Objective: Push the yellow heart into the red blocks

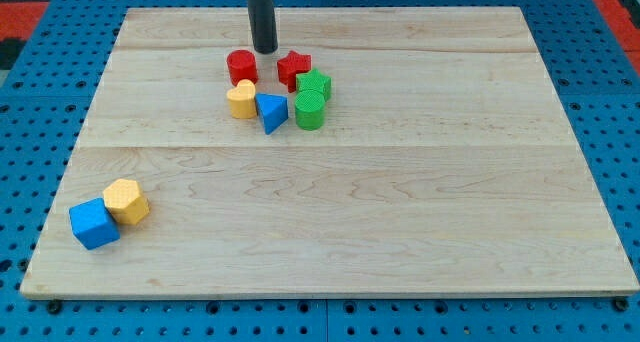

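While no jaws show on this arm, only a rod, my tip (265, 50) rests on the tabletop (400, 212) holding nothing, just above the gap between the two red blocks: a red cylinder (242, 66) and a red star (293, 67). One yellow heart (241, 100) touches the cylinder's lower edge, beside one blue triangle (272, 112). Two green blocks (312, 98) sit at the cluster's right. Well apart, at the view's lower left, one blue cube (94, 223) touches one yellow hexagon (127, 201).
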`<state>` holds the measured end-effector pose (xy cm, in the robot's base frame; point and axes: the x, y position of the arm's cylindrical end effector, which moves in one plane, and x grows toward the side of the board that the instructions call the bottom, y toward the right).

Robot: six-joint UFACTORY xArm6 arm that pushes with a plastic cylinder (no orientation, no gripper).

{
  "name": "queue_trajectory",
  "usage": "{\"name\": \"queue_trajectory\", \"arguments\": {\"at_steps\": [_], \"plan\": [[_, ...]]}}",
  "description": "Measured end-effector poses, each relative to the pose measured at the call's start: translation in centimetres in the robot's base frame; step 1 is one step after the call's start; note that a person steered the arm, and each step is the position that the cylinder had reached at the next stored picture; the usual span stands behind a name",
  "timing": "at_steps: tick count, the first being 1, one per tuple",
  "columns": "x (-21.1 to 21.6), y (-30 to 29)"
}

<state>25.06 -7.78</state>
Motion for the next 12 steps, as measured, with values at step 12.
{"name": "queue_trajectory", "arguments": {"at_steps": [12], "plan": [[6.8, -4.3]]}}
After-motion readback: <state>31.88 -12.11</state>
